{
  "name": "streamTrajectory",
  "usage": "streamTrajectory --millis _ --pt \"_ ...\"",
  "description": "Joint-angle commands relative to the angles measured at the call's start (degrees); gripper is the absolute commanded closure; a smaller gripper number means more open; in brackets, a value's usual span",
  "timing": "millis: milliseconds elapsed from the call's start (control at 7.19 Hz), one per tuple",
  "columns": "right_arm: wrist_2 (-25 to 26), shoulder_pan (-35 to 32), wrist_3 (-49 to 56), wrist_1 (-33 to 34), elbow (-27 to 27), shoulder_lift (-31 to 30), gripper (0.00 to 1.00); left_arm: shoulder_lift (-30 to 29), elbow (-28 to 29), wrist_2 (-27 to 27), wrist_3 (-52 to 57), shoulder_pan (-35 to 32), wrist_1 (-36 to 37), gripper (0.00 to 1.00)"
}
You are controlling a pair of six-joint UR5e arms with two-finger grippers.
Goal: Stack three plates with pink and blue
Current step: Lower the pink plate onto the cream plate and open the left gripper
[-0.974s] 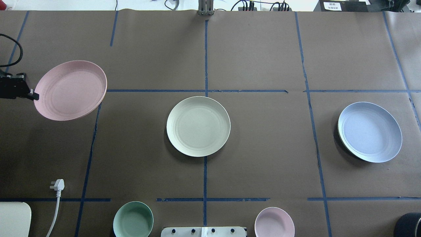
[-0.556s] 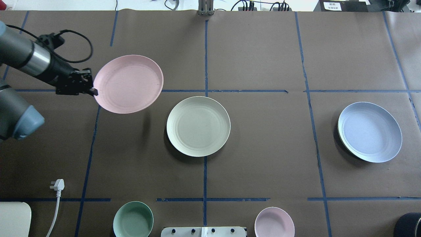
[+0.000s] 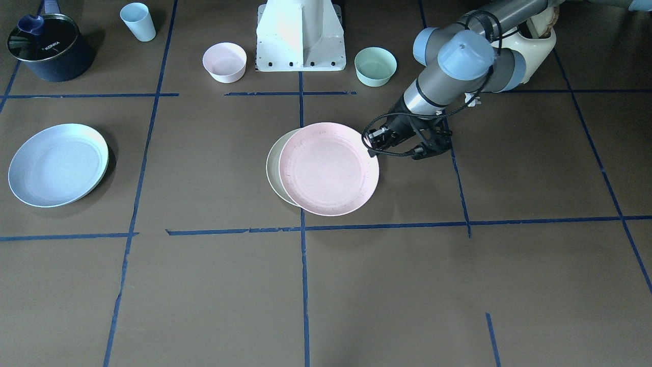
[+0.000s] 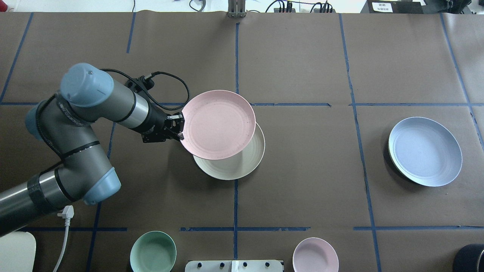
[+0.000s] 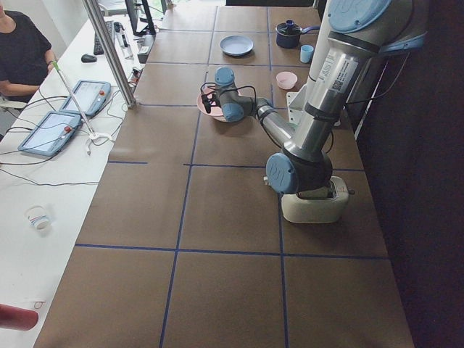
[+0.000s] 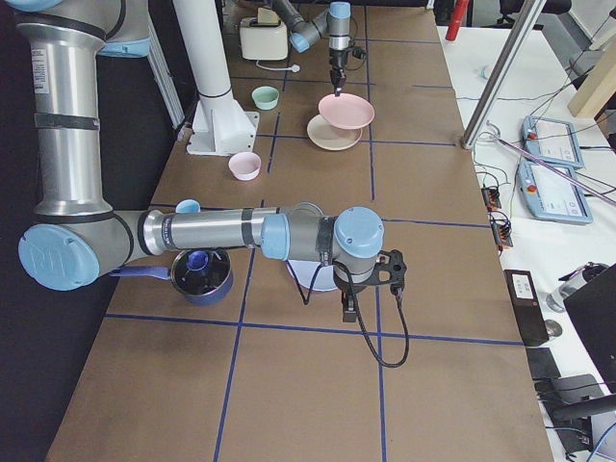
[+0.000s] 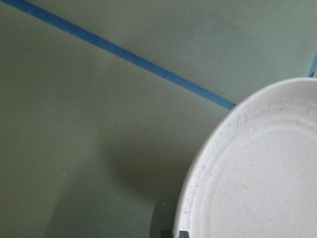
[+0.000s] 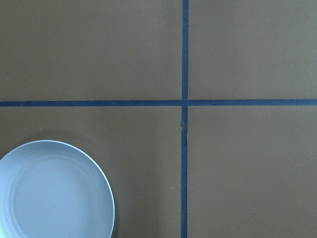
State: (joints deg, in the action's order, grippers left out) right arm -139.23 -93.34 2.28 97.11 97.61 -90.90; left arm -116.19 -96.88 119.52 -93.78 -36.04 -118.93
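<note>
My left gripper (image 4: 181, 129) is shut on the near-left rim of the pink plate (image 4: 218, 124) and holds it in the air. The plate overlaps the far half of the cream plate (image 4: 242, 166), which lies flat at the table's centre. In the front-facing view the pink plate (image 3: 328, 169) covers most of the cream plate (image 3: 272, 165). The left wrist view shows part of the pink plate and the table top. The light blue plate (image 4: 425, 151) lies at the right, also in the right wrist view (image 8: 54, 193). My right gripper (image 6: 350, 310) hangs near it; it is open.
A mint-green bowl (image 4: 153, 252) and a small pink bowl (image 4: 315, 255) stand at the near edge beside the robot base (image 3: 300, 35). A dark pot (image 3: 50, 47) and a blue cup (image 3: 138, 21) stand on the right side. A white plug (image 4: 66, 212) lies near left.
My left arm has carried the pink plate from the table's left side rightward to over the cream plate. The cream and blue plates have not moved.
</note>
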Motion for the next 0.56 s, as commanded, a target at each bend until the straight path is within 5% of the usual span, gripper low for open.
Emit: streamTrajectory --millis 0,278,417 --pt "-0.17 0.00 -0.17 -0.07 0.29 -0.06 0.00 -0.71 0.11 -2.45 -0.35 3.60 0.63 1.00" --pt "-0.17 0.00 -0.17 -0.07 0.30 -0.07 0.00 -0.71 0.11 -2.45 -0.26 4.57 0.63 0.95" --pt "-0.17 0.09 -0.17 0.01 0.30 -0.07 0.00 -0.62 0.03 -2.19 -0.26 4.49 0.63 0.56"
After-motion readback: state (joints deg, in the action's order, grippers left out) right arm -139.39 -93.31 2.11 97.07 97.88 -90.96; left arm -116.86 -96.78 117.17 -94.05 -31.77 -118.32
